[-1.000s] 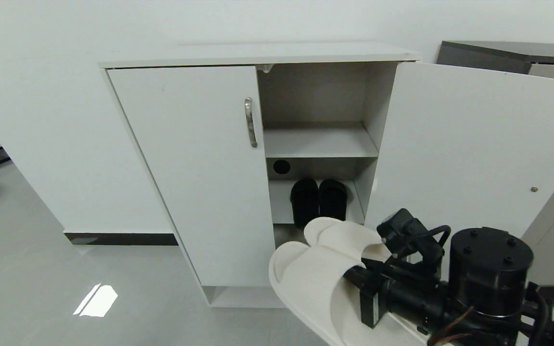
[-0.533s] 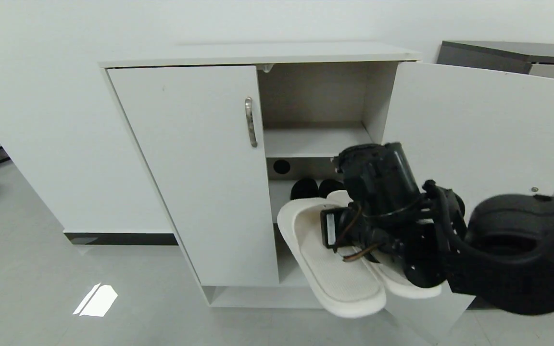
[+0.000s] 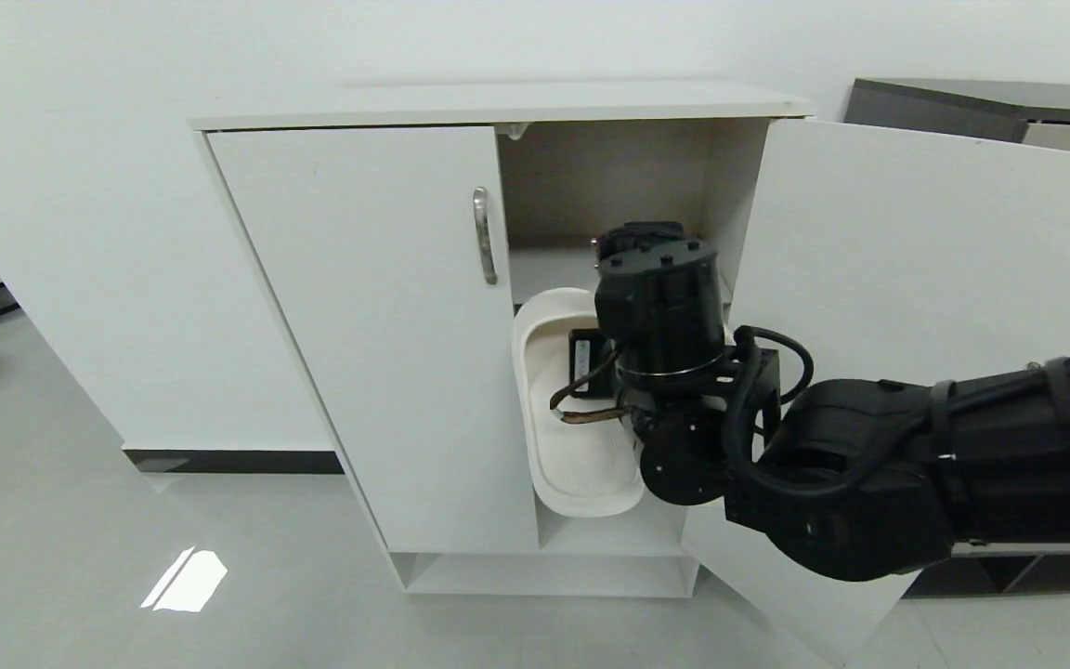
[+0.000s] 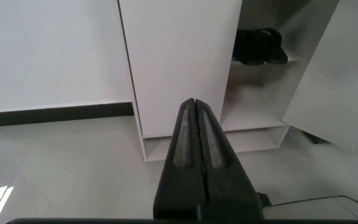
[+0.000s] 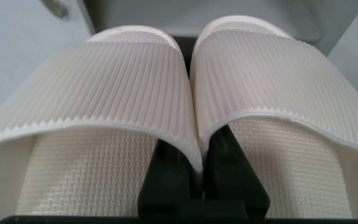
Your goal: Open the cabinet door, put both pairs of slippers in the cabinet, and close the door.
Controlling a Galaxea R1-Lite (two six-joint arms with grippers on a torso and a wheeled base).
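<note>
Your right gripper (image 5: 201, 171) is clamped on the 2 inner straps of the white slippers (image 3: 575, 437). They are tilted steeply in the cabinet (image 3: 498, 100) opening, just beside the shut left door (image 3: 368, 325) edge. The right door (image 3: 916, 279) stands wide open. The black slippers (image 4: 260, 46) sit on a shelf inside. Your left gripper (image 4: 194, 124) is pressed closed and empty above the floor.

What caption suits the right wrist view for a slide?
The right end effector clamps the adjoining straps of two cream ribbed slippers.
</note>
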